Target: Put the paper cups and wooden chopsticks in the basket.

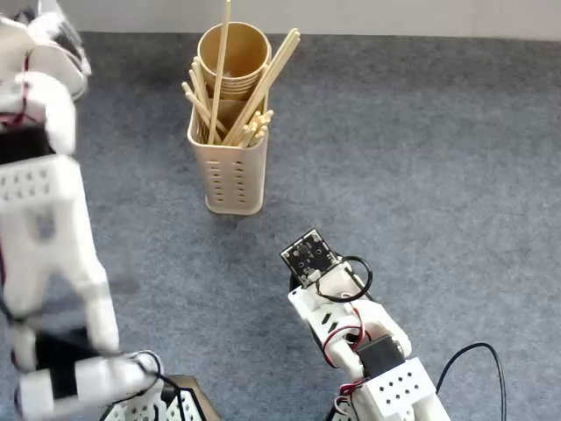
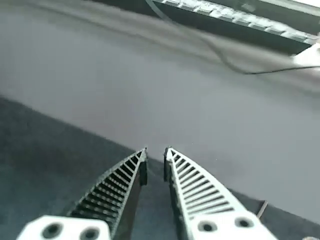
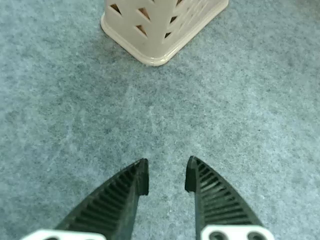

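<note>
A beige slotted basket (image 1: 232,175) stands upright at the back middle of the grey mat. Stacked paper cups (image 1: 233,54) sit in its far part, and several wooden chopsticks (image 1: 263,86) lean out of it. In the right wrist view the basket's base (image 3: 160,30) lies ahead of my right gripper (image 3: 166,172). That gripper hovers open over bare mat with nothing between its fingers. My left gripper (image 2: 156,155) is raised at the table's left side and faces a pale surface past the mat's edge. Its fingers are open by a narrow gap and hold nothing.
The left arm's white body (image 1: 48,219) stands tall along the left edge. The right arm (image 1: 359,338) sits low at the front, right of the middle. Behind the mat, a keyboard (image 2: 235,12) and a dark cable (image 2: 225,55) lie on the pale surface.
</note>
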Motion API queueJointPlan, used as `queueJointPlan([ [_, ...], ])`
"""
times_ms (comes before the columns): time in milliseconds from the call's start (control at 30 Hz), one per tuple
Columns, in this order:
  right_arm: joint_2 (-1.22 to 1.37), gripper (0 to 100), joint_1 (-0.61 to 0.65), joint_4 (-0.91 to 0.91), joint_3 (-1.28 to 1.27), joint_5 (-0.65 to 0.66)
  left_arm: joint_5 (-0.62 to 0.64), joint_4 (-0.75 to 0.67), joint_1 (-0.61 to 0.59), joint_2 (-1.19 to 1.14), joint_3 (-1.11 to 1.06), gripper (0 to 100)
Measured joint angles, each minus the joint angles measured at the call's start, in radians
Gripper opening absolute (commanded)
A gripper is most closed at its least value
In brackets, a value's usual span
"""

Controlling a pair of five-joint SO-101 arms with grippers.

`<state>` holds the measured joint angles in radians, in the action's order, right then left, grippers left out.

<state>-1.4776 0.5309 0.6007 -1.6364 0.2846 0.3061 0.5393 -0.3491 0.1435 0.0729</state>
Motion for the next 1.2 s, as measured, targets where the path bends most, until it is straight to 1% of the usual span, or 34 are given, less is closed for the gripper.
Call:
queueJointPlan([
  [100, 0.000, 13.9, 0.000, 0.000, 0.000, 0.000, 0.008, 0.057, 0.006, -0.259, 0.150, 17],
  [233, 0.000, 13.9, 0.000, 0.000, 0.000, 0.000, 0.009, 0.175, 0.074, -0.657, 0.430, 19],
  [400, 0.000, 13.9, 0.000, 0.000, 0.000, 0.000, 0.006, 0.351, 0.180, -1.122, 0.907, 19],
  [500, 0.000, 13.9, 0.000, 0.000, 0.000, 0.000, -0.002, 0.468, 0.216, -1.356, 1.214, 19],
  [600, 0.000, 13.9, 0.000, 0.000, 0.000, 0.000, -0.072, 0.554, 0.247, -1.521, 1.458, 19],
  [700, 0.000, 13.9, 0.000, 0.000, 0.000, 0.000, -0.104, 0.563, 0.262, -1.576, 1.505, 19],
  [967, 0.000, 13.9, 0.000, 0.000, 0.000, 0.000, -0.117, 0.543, 0.264, -1.596, 1.476, 18],
  [1033, 0.000, 13.9, 0.000, 0.000, 0.000, 0.000, -0.115, 0.517, 0.264, -1.603, 1.445, 14],
  [1167, 0.000, 13.9, 0.000, 0.000, 0.000, 0.000, -0.133, 0.431, 0.267, -1.611, 1.390, 1],
  [1200, 0.000, 13.9, 0.000, 0.000, 0.000, 0.000, -0.155, 0.413, 0.273, -1.611, 1.379, 1],
])
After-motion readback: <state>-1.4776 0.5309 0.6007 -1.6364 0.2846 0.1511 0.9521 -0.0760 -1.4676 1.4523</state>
